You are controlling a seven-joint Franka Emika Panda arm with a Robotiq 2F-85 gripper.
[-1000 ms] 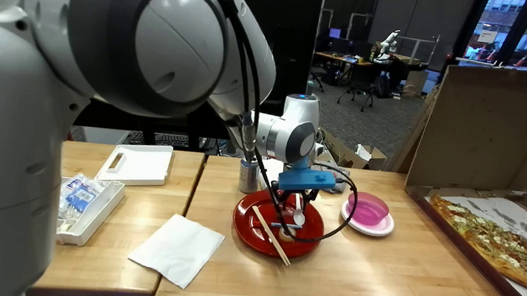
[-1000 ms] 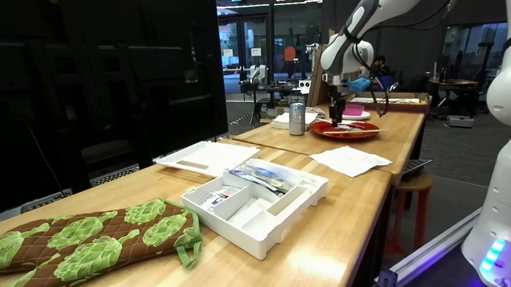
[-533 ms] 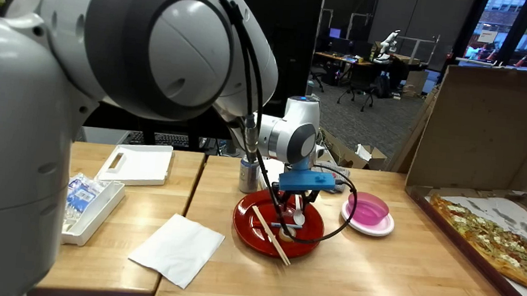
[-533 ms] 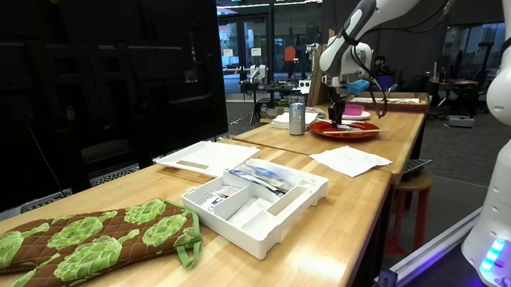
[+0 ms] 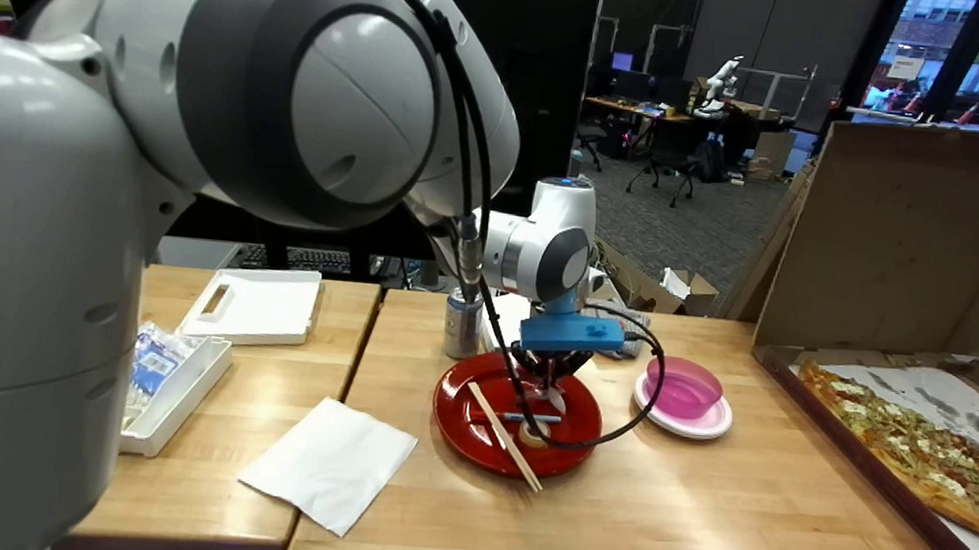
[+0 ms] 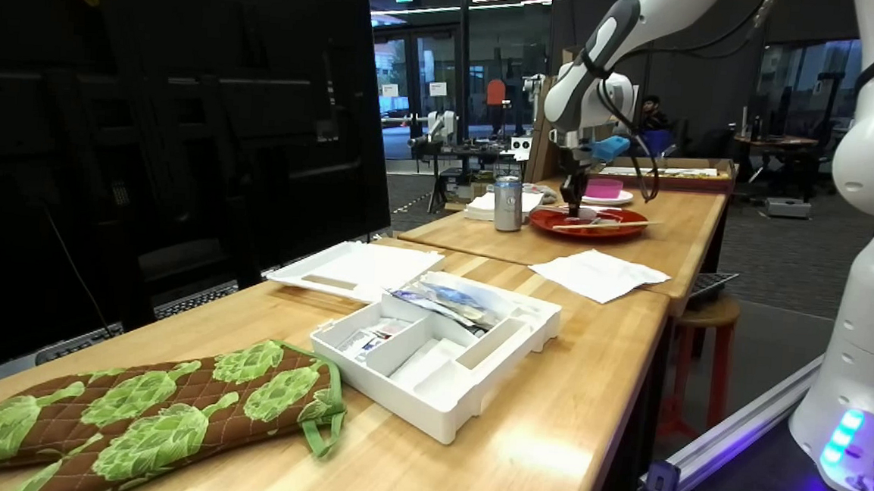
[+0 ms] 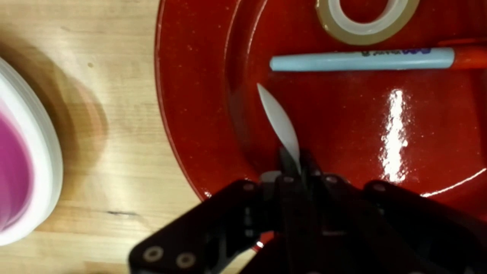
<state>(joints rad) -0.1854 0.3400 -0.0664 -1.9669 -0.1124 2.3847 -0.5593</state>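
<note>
In the wrist view my gripper is shut on a white plastic spoon. The spoon's bowl stands edge-on beyond the fingertips, and its handle is hidden among the dark fingers. Below lies a red plate, which both exterior views also show, with the gripper low over its far part. A marker with a light blue barrel and red end rests on the plate, next to a roll of tape. Wooden chopsticks lie across the plate's near side, their ends past its rim.
A silver can stands close behind the plate. Beside it sit a pink bowl on white plates, a napkin and an open pizza box. Farther off are a white compartment box and an oven mitt.
The gripper's jaws have come together on the spoon, which lay flat on the plate and now stands turned on its edge. The upper arm has shifted slightly; the gripper has barely moved sideways.
</note>
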